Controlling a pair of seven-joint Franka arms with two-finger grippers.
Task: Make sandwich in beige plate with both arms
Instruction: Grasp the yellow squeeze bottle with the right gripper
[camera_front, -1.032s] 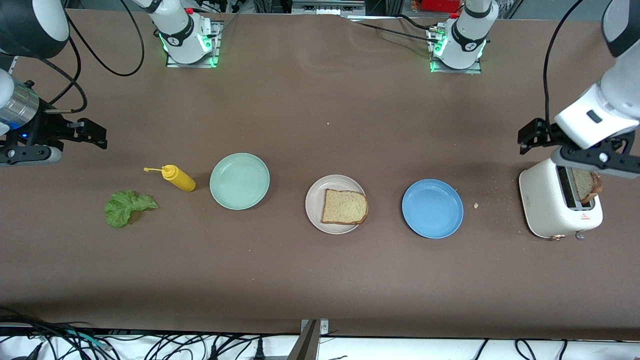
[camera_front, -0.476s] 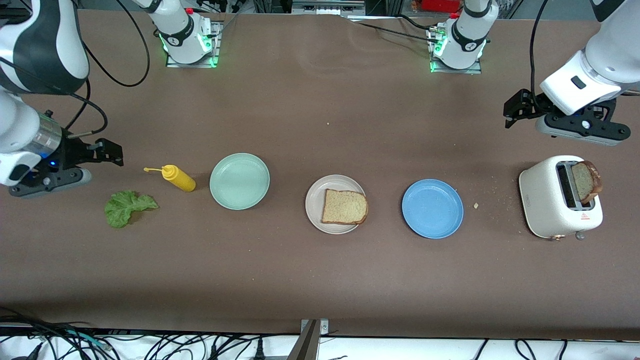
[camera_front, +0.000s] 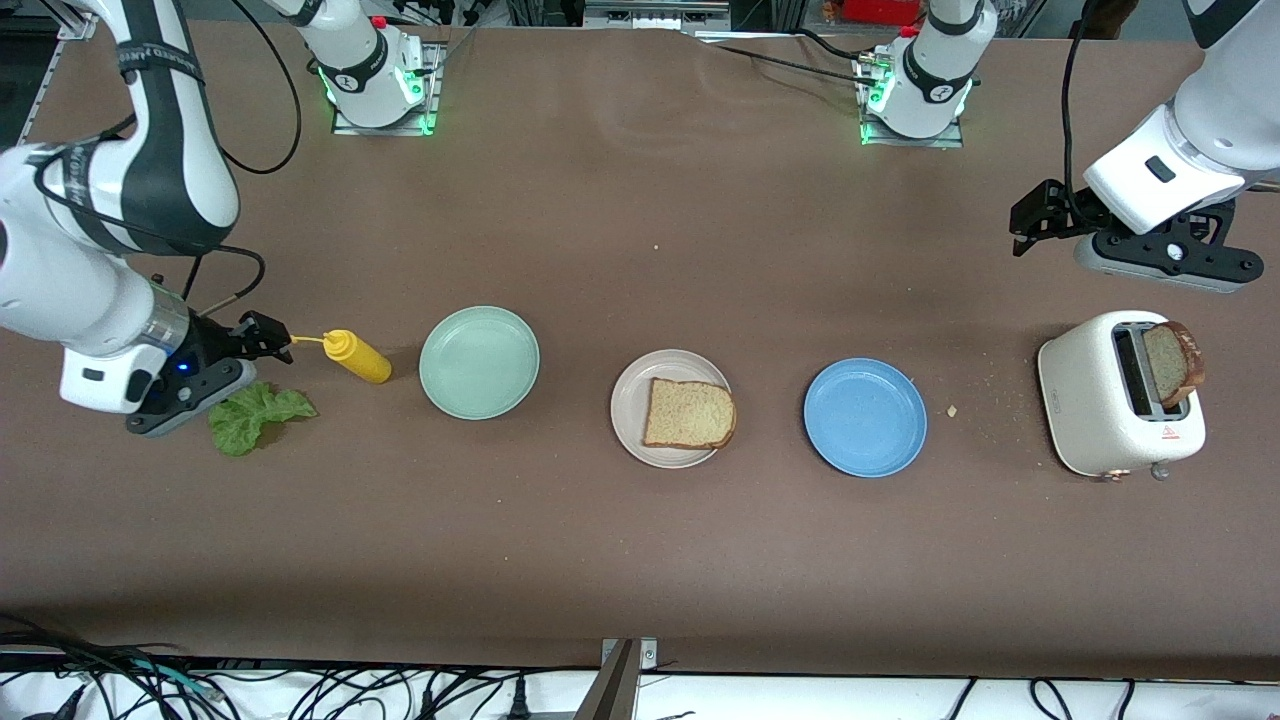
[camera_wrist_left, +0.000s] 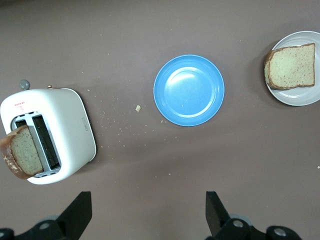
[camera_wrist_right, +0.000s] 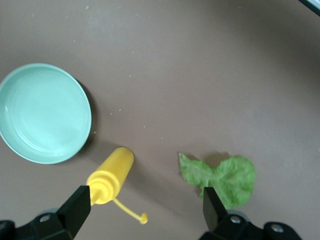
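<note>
Right gripper (camera_front: 190, 385) is lower now, still well above the lettuce (camera_front: 258, 413) edge, fingers (camera_wrist_right: 77, 207) apart

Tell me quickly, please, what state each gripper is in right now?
Left gripper: open, holding nothing, up over the table beside the toaster.
Right gripper: open, holding nothing, over the lettuce leaf and mustard bottle.

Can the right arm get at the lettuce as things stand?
Probably yes. The right pincer is open well above the lettuce, nothing lies on the leaf, and the mustard bottle lies beside it, apart from it.
</note>
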